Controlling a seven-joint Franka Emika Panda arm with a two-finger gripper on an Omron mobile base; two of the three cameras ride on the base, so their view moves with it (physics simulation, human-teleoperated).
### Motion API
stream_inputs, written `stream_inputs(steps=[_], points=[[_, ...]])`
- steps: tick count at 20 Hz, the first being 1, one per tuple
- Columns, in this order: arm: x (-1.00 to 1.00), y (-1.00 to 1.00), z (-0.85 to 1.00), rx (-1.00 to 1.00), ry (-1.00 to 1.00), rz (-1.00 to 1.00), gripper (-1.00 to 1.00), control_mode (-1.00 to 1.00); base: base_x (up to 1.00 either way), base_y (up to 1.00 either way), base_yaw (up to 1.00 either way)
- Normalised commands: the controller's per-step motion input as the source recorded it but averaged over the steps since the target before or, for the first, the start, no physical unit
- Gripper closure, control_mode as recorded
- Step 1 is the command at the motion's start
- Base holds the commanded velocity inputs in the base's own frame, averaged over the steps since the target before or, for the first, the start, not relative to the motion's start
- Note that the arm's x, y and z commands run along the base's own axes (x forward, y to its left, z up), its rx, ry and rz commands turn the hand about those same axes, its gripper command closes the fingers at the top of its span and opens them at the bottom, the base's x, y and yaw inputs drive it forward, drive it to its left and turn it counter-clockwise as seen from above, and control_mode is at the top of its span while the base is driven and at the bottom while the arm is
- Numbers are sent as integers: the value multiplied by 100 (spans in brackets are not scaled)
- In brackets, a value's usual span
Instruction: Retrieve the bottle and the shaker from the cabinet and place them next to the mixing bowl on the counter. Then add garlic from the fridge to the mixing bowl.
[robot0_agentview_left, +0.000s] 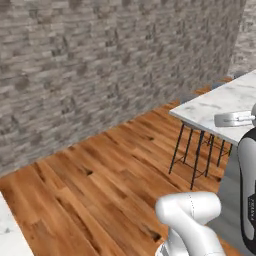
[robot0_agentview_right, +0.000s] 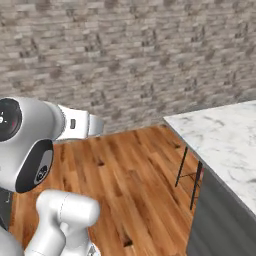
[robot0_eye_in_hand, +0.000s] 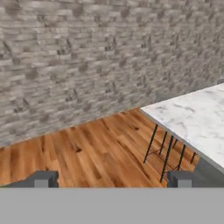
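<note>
Grey brick wall (robot0_agentview_left: 100, 65) runs across the whole background, its courses mottled in lighter and darker stone tones. Below it lies a wooden floor (robot0_agentview_left: 100, 185) of warm orange-brown planks with darker grain marks.

To the right stands a counter (robot0_agentview_right: 225, 145) with a white marble top veined in grey, over a flat dark grey side panel. In the hand view the marble top reaches in from the right edge, with its corner pointing toward the wall. Under the near corner of the counter, thin black metal legs of a stool (robot0_eye_in_hand: 164, 153) stand on the planks, joined by a low crossbar. A sliver of another pale marble surface (robot0_agentview_left: 10, 235) shows at the lower left corner of the left base view.

The robot arm (robot0_agentview_right: 30, 145) bends up in front of both base cameras, white with dark joints. The gripper (robot0_eye_in_hand: 111, 179) points out over the floor toward the wall, and its jaws stand wide apart, with one dark fingertip (robot0_eye_in_hand: 41, 179) at the left of the hand view and the other far to the right. Nothing lies between them.

No container, bottle, shaker, bowl, garlic, cabinet or fridge can be made out from this spot, so I cannot tell where they are.
</note>
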Motion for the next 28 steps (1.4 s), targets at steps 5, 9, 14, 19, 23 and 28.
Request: stream_inputs(steps=[5, 9, 14, 19, 23, 28], points=[[0, 0, 0, 0, 0, 0, -100, 100, 100, 89, -53], [0, 0, 0, 0, 0, 0, -100, 100, 100, 100, -50], [0, 0, 0, 0, 0, 0, -100, 100, 100, 100, -47], [0, 0, 0, 0, 0, 0, -100, 100, 100, 100, -46], [0, 0, 0, 0, 0, 0, -100, 100, 100, 100, -43], [0, 0, 0, 0, 0, 0, -100, 100, 100, 100, -45]])
